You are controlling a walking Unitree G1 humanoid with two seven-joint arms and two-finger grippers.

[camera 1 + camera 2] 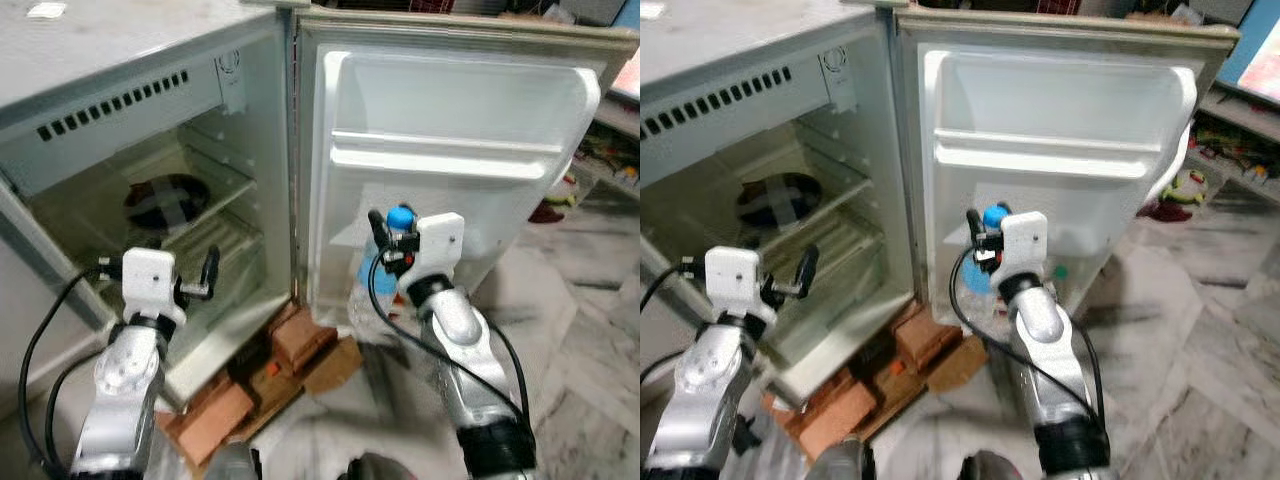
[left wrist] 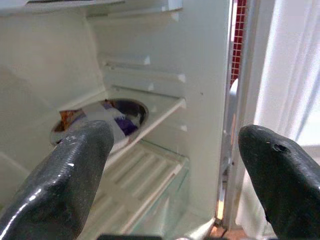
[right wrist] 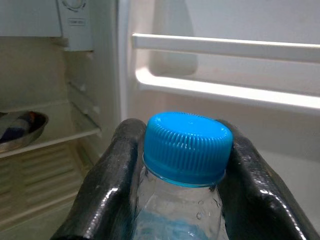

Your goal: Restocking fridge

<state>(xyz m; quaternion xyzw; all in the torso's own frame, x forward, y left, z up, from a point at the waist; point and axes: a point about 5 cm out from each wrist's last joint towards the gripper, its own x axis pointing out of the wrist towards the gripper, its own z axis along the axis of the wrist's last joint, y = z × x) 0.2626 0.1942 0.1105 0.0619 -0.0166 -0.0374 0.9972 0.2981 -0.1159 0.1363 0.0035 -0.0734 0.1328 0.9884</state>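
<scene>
the right gripper (image 3: pixel 182 175) clamps a water bottle (image 3: pixel 187 150) just under its blue cap, upright, likely so it can drop straight into the open fridge door (image 1: pixel 450 120) pocket at 12 o'clock. the left gripper (image 2: pixel 170 170) hangs wide open before the fridge (image 1: pixel 150 150) cavity (probably waiting); a bowl (image 2: pixel 100 117) holding something sits on the shelf.

The bottle (image 3: pixel 176 215) is seen to be of clear plastic, its blue cap (image 3: pixel 188 146) ribbed and matt. Glossy black rubber is shown on the right hand's fingers (image 3: pixel 252 185). The fridge door (image 1: pixel 450 110) is lined in smooth white plastic; the floor (image 1: pixel 590 330) looks like polished marble.
</scene>
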